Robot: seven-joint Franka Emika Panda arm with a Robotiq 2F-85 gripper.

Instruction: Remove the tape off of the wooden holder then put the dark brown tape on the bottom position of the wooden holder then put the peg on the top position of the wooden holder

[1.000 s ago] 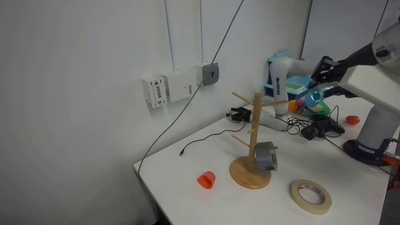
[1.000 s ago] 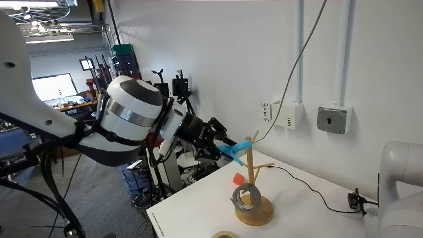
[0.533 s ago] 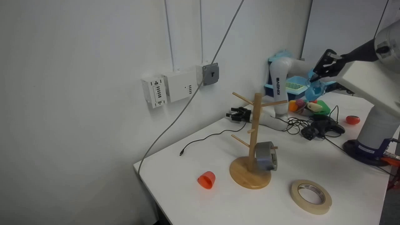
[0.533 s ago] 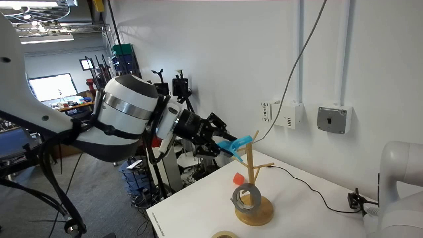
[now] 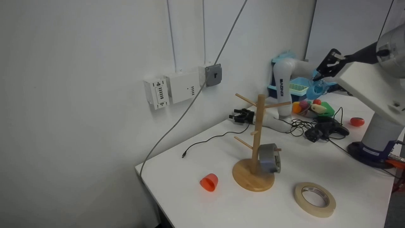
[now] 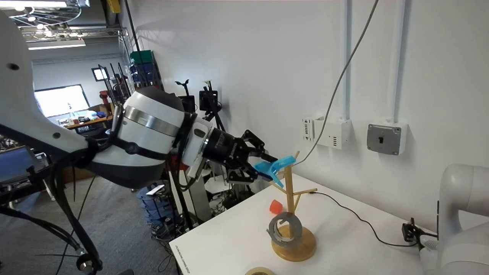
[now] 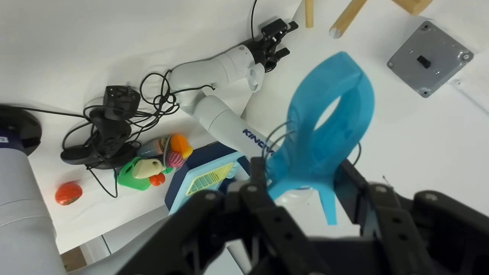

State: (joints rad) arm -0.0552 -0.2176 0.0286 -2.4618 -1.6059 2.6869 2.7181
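My gripper (image 7: 300, 172) is shut on the light blue peg (image 7: 305, 160), holding it by its lower part with its looped end pointing outward. In an exterior view the peg (image 6: 280, 165) overlaps the top of the wooden holder's post (image 6: 289, 187); in the wrist view it stands apart from the upper wooden arms (image 7: 347, 17). The dark brown tape (image 5: 267, 158) hangs on a lower arm of the wooden holder (image 5: 258, 136), just above its round base. Flat on the table in front of the holder lies the beige tape (image 5: 316, 211), off the holder.
An orange cup (image 5: 208, 182) lies beside the holder's base. Another white robot arm (image 5: 283, 82) rests along the wall, with black cables and a controller (image 5: 326, 129) near it. Toys and a blue bin (image 7: 191, 179) stand behind. A grey cable (image 5: 186, 110) slants across the wall.
My gripper and the peg have risen a little and tilted slightly. The grip on the peg is the same. Holder and both tapes have not moved.
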